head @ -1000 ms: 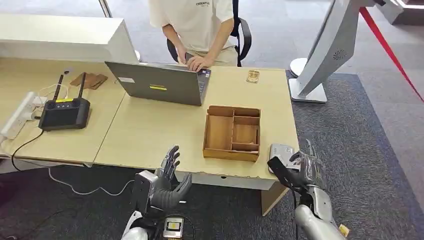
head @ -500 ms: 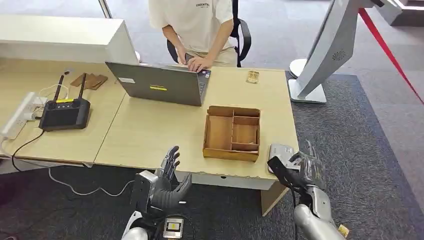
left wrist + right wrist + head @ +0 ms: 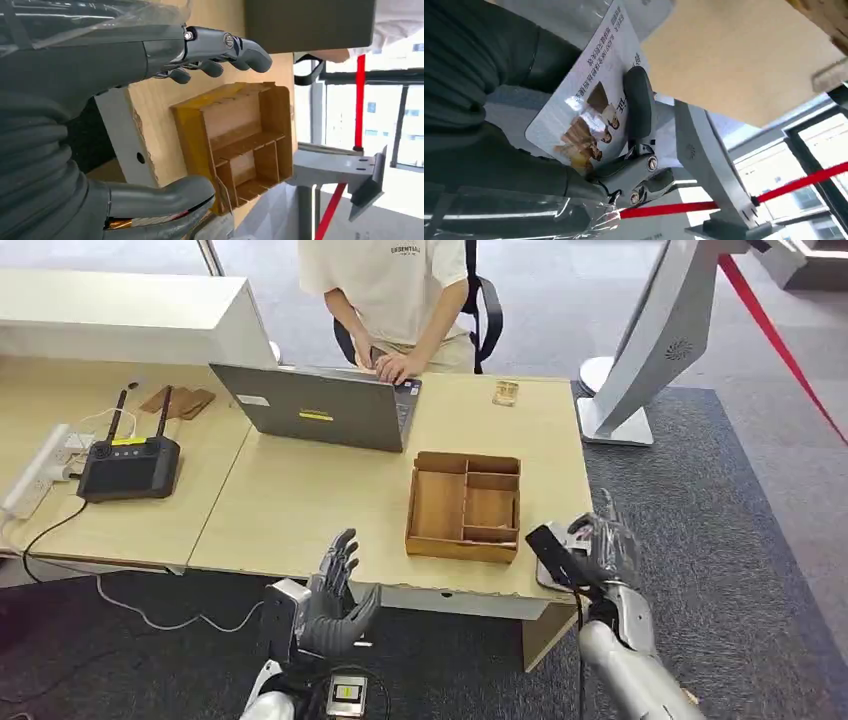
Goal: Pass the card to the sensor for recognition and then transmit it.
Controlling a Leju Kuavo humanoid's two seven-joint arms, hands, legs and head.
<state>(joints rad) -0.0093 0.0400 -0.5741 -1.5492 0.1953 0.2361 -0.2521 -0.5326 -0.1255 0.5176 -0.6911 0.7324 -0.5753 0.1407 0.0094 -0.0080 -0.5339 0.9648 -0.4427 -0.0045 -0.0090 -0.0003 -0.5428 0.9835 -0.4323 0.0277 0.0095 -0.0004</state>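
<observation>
Pale wooden desks [image 3: 300,505] stand on dark grey carpet [image 3: 740,540].

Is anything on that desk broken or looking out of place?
Nothing looks spilled or askew. One small flaw: the front edge of the table is chipped and ragged below the wooden tray, which sits square and empty. The right hand holds the card over the grey sensor at the table's corner.
</observation>
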